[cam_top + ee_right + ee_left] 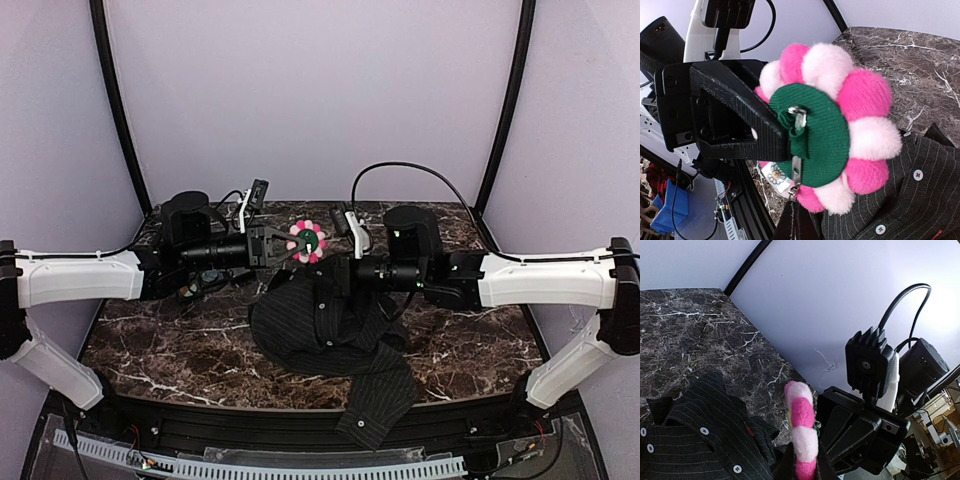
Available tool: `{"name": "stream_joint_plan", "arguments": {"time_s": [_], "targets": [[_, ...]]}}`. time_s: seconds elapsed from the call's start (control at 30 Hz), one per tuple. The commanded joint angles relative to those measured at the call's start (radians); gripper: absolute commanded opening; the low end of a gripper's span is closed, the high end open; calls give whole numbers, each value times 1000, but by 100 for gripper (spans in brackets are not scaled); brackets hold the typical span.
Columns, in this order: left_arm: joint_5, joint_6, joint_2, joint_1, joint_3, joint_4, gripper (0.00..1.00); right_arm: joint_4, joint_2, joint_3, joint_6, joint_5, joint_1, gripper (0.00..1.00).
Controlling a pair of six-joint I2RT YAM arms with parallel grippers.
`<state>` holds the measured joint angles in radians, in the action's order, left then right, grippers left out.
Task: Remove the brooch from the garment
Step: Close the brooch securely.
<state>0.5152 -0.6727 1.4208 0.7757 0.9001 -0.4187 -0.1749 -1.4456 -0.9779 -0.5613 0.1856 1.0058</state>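
White-sleeved on the far left of the overhead view, the left arm reaches across the dark marble counter towards the middle. Its left tool is pinched on the brooch, which it holds in the air above the back half of the counter. The left wrist view shows the flower edge-on, its pink and pale petals rising from between the two black fingers.

In the right wrist view one of those fingers lies across the brooch's green felt back, beside the metal pin at its centre. Fluffy pink and pale pink petals ring the felt.

Just right of the flower and a little lower, the right tool points left at the upper edge of the black pinstriped shirt. From these views I cannot tell whether its jaws are spread or pressed together, or whether the pin is clear of the cloth.

The shirt lies crumpled on the counter below both tools, with white buttons along its placket and one part hanging over the near edge.
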Motion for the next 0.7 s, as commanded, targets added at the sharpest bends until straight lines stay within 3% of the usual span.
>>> {"name": "stream_joint_plan", "arguments": {"time_s": [0.0,0.13,0.4,0.57,0.67], "targets": [[40,4,-7,2,-26,7,1,-24,-8,-32,12,-8,5,0],[51,-9,-6,2,-31,-14,1,-14,-2,-32,17,-7,4,0],[41,-13,-23,-3,-45,-35,1,20,116,25,50,5,-8,52],[112,-1,-20,-3,-53,-84,1,-13,163,65,40,67,-52,76],[215,-7,-10,-3,-63,-172,1,-72,166,91,13,131,-86,84]]}}
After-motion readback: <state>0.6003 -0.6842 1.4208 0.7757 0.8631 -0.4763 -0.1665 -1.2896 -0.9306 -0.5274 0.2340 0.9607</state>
